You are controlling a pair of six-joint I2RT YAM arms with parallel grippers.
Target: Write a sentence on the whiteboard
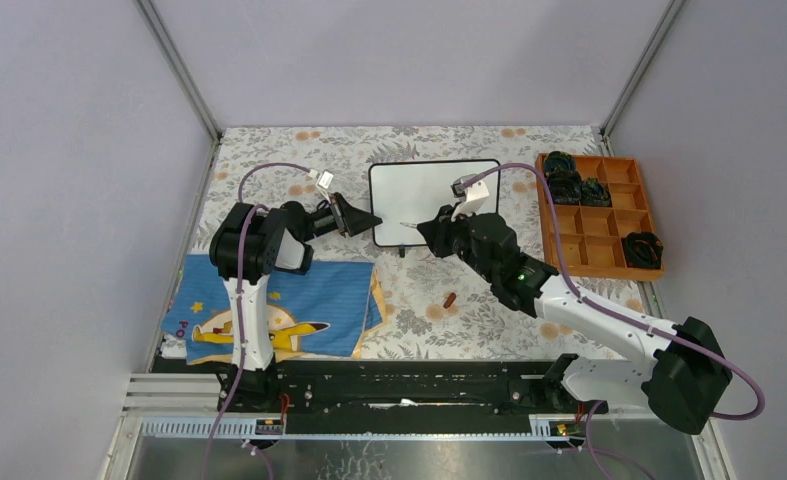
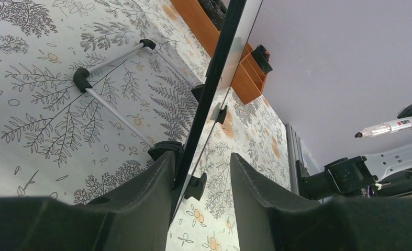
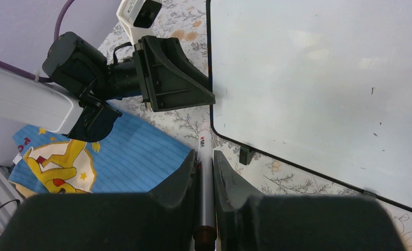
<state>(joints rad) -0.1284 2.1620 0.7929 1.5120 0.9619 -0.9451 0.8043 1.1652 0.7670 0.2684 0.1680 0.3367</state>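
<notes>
whiteboard (image 3: 324,89) is blank, so this looks like the bracing step: left pincer (image 2: 201,162) spread astride its edge, should clamp next; right pincer (image 3: 206,154) pinches marker (image 3: 206,204), ready to write.

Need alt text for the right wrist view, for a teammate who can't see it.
The right jaws hold a marker, its tip near the lower left corner of a blank whiteboard. The left jaws sit at the board's left edge, with a blue cartoon cloth below them.

Robot lab test cell, plain lilac walls (image 1: 399,60), metal corner posts (image 1: 177,65), floral tablecloth (image 1: 269,150), black mounting rail (image 1: 409,380)
</notes>
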